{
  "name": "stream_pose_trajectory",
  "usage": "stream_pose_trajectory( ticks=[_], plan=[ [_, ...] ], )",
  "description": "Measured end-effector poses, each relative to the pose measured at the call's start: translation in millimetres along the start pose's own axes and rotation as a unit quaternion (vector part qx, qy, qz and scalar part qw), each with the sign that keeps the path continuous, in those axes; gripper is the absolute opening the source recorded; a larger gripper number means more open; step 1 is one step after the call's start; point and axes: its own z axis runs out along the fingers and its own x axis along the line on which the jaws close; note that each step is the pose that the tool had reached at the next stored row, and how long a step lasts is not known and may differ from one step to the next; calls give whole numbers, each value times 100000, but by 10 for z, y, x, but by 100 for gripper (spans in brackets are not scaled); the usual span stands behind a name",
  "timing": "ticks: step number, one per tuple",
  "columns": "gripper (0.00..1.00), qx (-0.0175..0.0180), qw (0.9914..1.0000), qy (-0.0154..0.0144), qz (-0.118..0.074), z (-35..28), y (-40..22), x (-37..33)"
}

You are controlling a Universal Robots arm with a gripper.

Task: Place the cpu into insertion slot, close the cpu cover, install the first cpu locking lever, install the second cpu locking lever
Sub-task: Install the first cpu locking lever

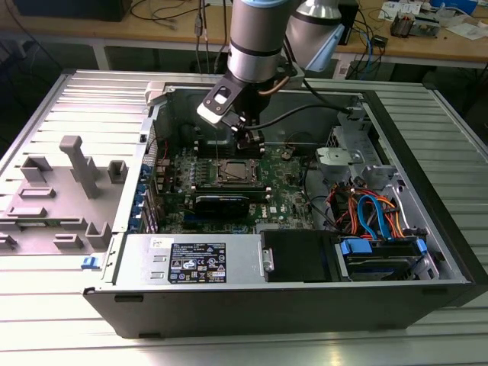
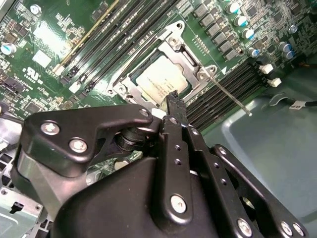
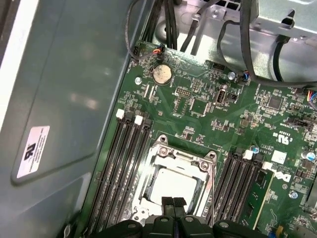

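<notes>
Gripper (image 3: 173, 202) closed and empty by the chip (image 2: 161, 82)
We see its fingertips (image 3: 167, 203) pressed together, holding nothing, right by the chip's edge. The chip lies flat in the socket (image 3: 150, 184), silver top upward; being square, it has no long axis. The cover plate (image 3: 183, 157) lies flat around it, and a thin lever rod (image 2: 229, 94) runs along one side. The open computer case (image 1: 267, 305) rests on a ribbed metal table (image 1: 61, 328), wooden benches (image 1: 152, 30) behind

The dull silver-grey cpu (image 3: 173, 186) is seated flat in the insertion slot (image 2: 132, 74), and the silvery cpu cover (image 3: 181, 157) is laid flat around it.
</notes>
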Motion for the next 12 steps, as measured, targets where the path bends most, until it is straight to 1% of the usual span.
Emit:
stream_pose_trajectory(
  ticks=[5, 10, 12],
  plan=[
    [11, 6, 99999, -20, -498, 4, -85, 22],
    [11, 126, 99976, -86, -2205, 5, -106, 27],
    [11, 199, 99943, -123, -3372, 5, -107, 27]
  ],
)
